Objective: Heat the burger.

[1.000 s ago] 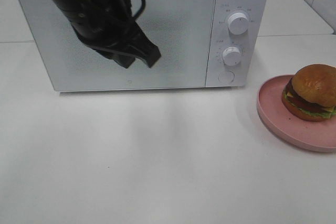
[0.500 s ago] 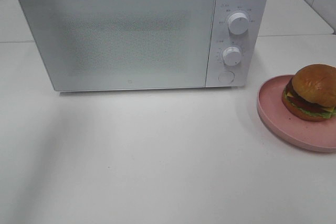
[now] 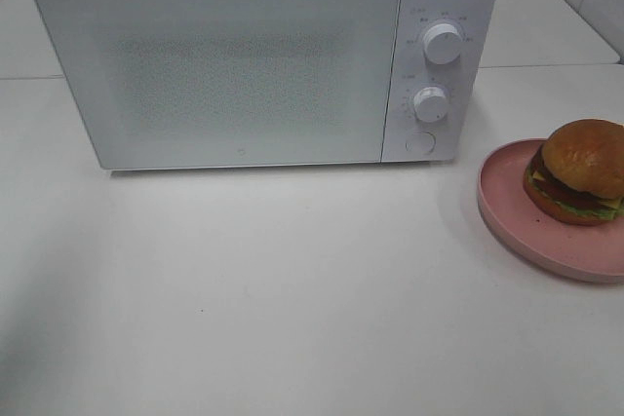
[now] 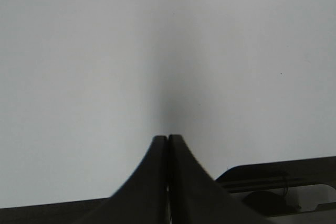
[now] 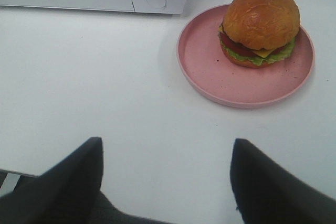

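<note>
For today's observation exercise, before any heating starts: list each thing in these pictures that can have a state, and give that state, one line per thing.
microwave: door shut, standing on the table.
burger: whole, upright on the pink plate, outside the microwave.
pink plate: flat on the table, right of the microwave, carrying the burger.
left gripper: shut, holding nothing.
right gripper: open, empty, short of the plate.

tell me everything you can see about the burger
The burger is round, with a glossy golden-brown top bun, then dark patty, red tomato, yellow cheese and green lettuce showing at its edge above a bottom bun. It sits upright and whole on a pink plate, toward the plate's far side rather than its centre. The plate rests on the white table to the right of the microwave, whose door is shut. Only the plate touches the burger; no jaws are on it.
</note>
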You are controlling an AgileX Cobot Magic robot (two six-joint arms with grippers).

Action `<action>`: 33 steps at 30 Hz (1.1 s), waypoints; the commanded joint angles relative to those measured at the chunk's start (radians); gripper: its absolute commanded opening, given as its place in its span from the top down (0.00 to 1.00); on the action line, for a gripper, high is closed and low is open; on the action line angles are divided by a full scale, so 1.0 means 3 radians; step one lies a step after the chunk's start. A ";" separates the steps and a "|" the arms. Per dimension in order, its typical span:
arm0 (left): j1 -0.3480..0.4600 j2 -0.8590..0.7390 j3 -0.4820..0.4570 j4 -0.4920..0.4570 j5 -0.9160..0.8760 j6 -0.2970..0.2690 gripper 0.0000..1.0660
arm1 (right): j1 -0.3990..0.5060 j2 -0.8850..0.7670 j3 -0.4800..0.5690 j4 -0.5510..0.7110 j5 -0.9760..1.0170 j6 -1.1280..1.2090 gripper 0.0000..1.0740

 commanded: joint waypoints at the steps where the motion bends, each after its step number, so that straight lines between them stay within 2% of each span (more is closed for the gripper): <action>1: 0.0010 -0.0580 0.0360 -0.0110 0.0013 -0.0023 1.00 | -0.0003 -0.0020 0.0003 -0.0003 -0.0047 0.0003 0.38; 2: 0.0010 -0.0910 0.0517 -0.0130 0.0013 -0.0007 1.00 | -0.0003 -0.0020 0.0003 -0.0003 -0.0047 0.0003 0.38; 3: 0.0010 -0.0910 0.0517 -0.0130 0.0013 -0.0007 1.00 | -0.0003 -0.0020 0.0003 -0.0003 -0.0047 0.0003 0.38; 5: 0.0010 -0.1457 0.0733 -0.0130 0.0010 0.0080 1.00 | -0.0003 -0.0020 0.0003 -0.0003 -0.0047 0.0003 0.38; 6: 0.0010 -0.1457 0.0733 -0.0130 0.0010 0.0080 1.00 | -0.0003 -0.0020 0.0003 -0.0003 -0.0047 0.0003 0.38; 7: 0.0010 -0.1760 0.0840 -0.0130 -0.0043 0.0173 1.00 | -0.0003 -0.0020 0.0003 -0.0003 -0.0047 0.0003 0.38; 8: 0.0010 -0.1760 0.0840 -0.0130 -0.0043 0.0173 1.00 | -0.0003 -0.0020 0.0003 -0.0003 -0.0047 0.0003 0.38; 12: 0.0010 -0.2417 0.1170 -0.0157 -0.0207 0.0370 1.00 | -0.0003 -0.0020 0.0003 -0.0003 -0.0047 0.0003 0.38; 15: 0.0010 -0.2710 0.1163 -0.0233 -0.0397 0.0443 1.00 | -0.0003 -0.0020 0.0003 -0.0003 -0.0047 0.0003 0.38; 20: 0.0010 -0.2873 0.1267 -0.0250 -0.0457 0.0520 1.00 | -0.0003 -0.0020 0.0003 0.0000 -0.0047 0.0003 0.38; 33: 0.0010 -0.2873 0.1273 -0.0253 -0.0457 0.0517 1.00 | -0.0003 -0.0020 0.0003 0.0000 -0.0047 0.0003 0.38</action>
